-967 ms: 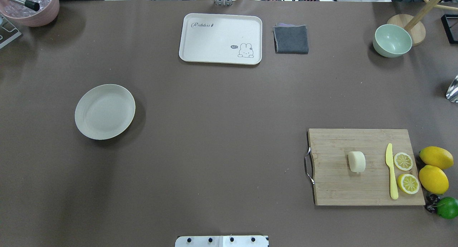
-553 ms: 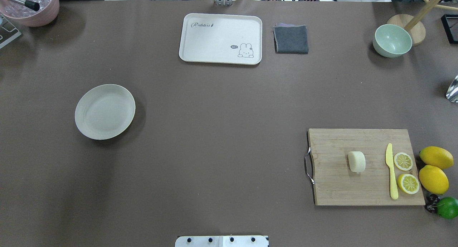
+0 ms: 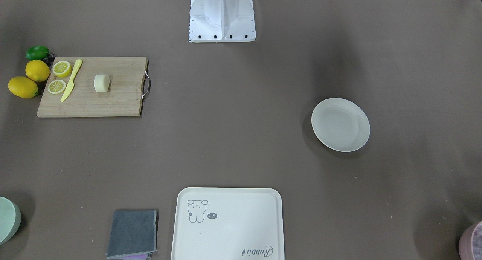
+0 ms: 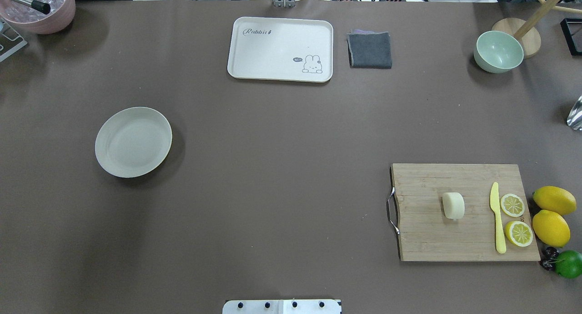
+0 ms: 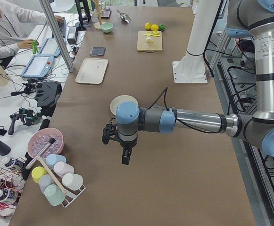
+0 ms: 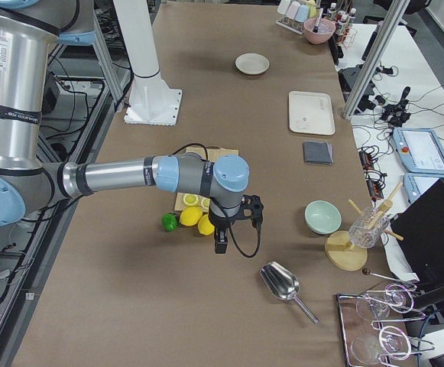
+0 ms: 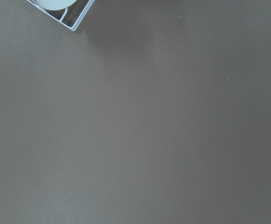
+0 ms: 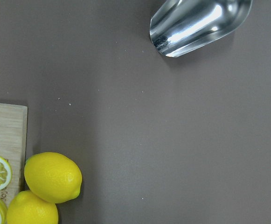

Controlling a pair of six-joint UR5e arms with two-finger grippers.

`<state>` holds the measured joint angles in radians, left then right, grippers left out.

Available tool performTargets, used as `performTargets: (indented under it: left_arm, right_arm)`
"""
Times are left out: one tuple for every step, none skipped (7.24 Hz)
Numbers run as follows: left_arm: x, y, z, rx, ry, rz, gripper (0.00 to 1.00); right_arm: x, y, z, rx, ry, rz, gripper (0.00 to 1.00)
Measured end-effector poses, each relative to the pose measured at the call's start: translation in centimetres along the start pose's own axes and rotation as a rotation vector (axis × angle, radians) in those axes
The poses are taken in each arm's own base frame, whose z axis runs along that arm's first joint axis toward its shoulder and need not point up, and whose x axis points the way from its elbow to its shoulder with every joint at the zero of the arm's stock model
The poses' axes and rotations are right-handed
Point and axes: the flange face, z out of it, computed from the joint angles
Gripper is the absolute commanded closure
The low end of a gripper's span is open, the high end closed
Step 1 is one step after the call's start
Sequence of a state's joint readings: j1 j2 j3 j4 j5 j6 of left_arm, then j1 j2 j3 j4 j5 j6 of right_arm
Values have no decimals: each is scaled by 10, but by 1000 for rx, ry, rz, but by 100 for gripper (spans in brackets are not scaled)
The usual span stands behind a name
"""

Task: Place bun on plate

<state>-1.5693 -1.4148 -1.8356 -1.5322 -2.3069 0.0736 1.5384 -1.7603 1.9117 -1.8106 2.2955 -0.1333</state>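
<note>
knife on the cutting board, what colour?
Pale yellow, all one colour. The knife shows best in the overhead exterior view.

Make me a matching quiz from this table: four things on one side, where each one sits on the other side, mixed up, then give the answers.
Things:
1. bun
2. plate
3. grey cloth
4. green bowl

Places:
A. next to the tray
B. on the cutting board
C. beside the round wooden stand
D. alone on the bare table, on the robot's left side

Pairs: 1-B, 2-D, 3-A, 4-C
</note>
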Motion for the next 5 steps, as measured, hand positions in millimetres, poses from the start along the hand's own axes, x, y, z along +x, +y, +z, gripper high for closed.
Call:
performTargets:
  left_arm:
    - [1, -3, -2, 12, -2, 10, 2]
    - [4, -9, -6, 28, -4, 23, 2]
    - [10, -22, -13, 57, -7, 49, 2]
    - [17, -34, -21, 91, -9, 79, 2]
    - [22, -45, -28, 118, -10, 104, 2]
  right_arm:
    - [-3, -3, -4, 12, 1, -10, 0]
    - [-9, -7, -11, 29, 5, -23, 0]
    - [-16, -16, -21, 51, 9, -42, 0]
    - [-26, -32, -34, 80, 14, -67, 0]
    - [-35, -45, -47, 107, 18, -91, 0]
